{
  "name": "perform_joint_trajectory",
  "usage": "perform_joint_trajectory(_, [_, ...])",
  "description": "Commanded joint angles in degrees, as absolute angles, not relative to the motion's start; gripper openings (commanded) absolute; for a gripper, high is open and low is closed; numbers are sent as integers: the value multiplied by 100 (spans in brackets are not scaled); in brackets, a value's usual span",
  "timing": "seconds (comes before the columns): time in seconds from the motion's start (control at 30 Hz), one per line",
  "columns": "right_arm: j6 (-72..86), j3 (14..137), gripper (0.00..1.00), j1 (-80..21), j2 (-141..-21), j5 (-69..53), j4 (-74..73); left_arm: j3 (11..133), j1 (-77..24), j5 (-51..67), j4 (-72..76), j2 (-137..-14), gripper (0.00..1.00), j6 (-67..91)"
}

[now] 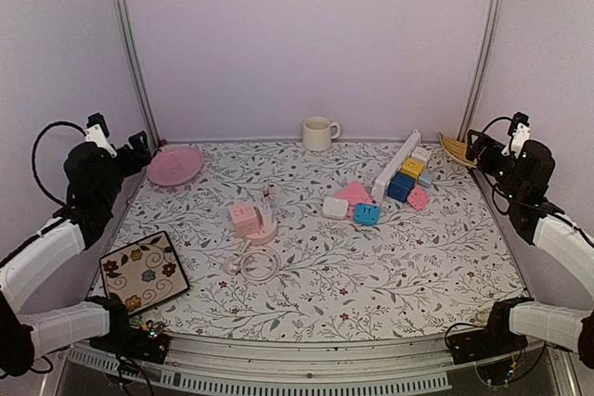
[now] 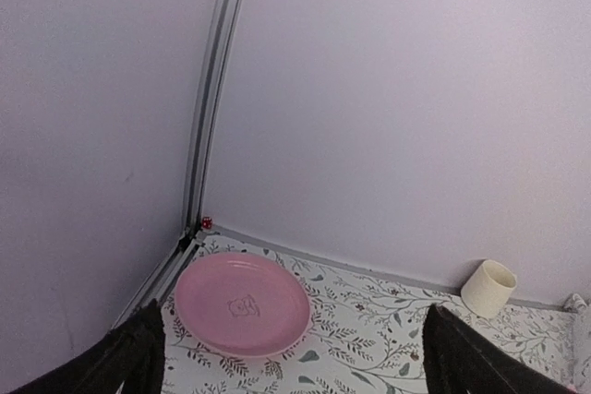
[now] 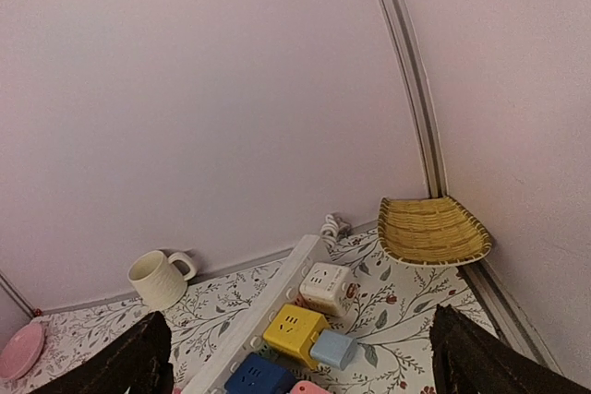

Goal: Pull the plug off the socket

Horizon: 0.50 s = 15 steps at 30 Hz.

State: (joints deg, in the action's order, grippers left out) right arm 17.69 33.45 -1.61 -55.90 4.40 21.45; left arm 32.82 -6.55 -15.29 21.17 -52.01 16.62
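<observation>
Nothing is done yet: the small white plug [image 1: 270,198] looks seated in the pink cube socket [image 1: 245,218] in the middle of the floral-patterned counter [image 1: 418,266], well apart from both arms. Your left fingers [image 2: 125,362] and right fingers [image 3: 138,357] stand wide apart, empty (2 moving arms). Reach, grip and pull all remain.

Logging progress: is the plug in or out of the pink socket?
In, apparently: the plug sits against the pink socket, its white cable coiled in front.
</observation>
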Motion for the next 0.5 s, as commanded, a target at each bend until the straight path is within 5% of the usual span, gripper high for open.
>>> perform_joint_trajectory(0.0, [2300,3245,99,-177,-5290,-226,1726,3202,-507,-1420,991,-5232,97,2854])
perform_joint_trajectory(0.3, [2372,3444,99,-476,-5877,-968,1195,3451,-619,274,1271,-6200,93,3233])
perform_joint_trajectory(0.47, [2184,3615,99,-1583,-6475,-359,1077,3511,-1402,14,1262,-6866,93,3344])
